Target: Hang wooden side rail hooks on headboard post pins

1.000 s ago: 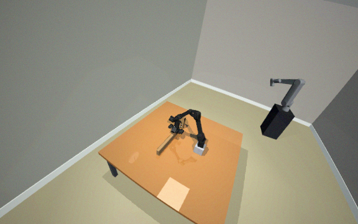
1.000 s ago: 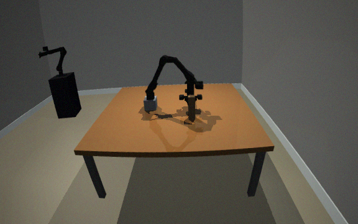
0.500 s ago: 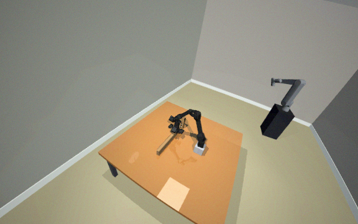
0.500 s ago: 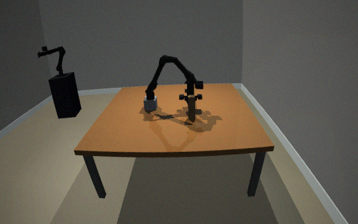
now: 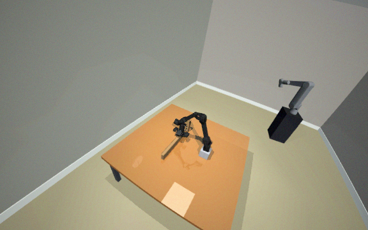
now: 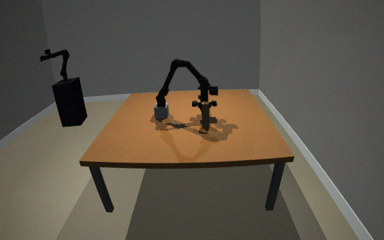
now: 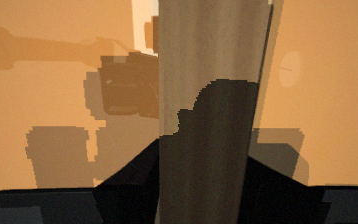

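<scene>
The wooden side rail (image 5: 170, 148) (image 6: 205, 120) (image 7: 210, 50) is a long brown bar. In the top view its far end sits low at the table surface and its other end runs up under the gripper; in the exterior view it is seen nearly end-on. My gripper (image 5: 181, 134) (image 6: 205, 104) (image 7: 187, 145) is shut on the rail, with one dark finger on each side of it. The headboard post (image 5: 187, 124) stands just beyond the gripper, largely covered by it. The hooks, the pins and their contact are hidden or too small to tell.
The orange table (image 5: 139, 144) (image 6: 129, 147) bears the arm's white base block (image 5: 205, 154) (image 6: 161, 111) beside the rail. A second arm on a black pedestal (image 5: 284, 124) (image 6: 69, 103) stands on the floor away from the table.
</scene>
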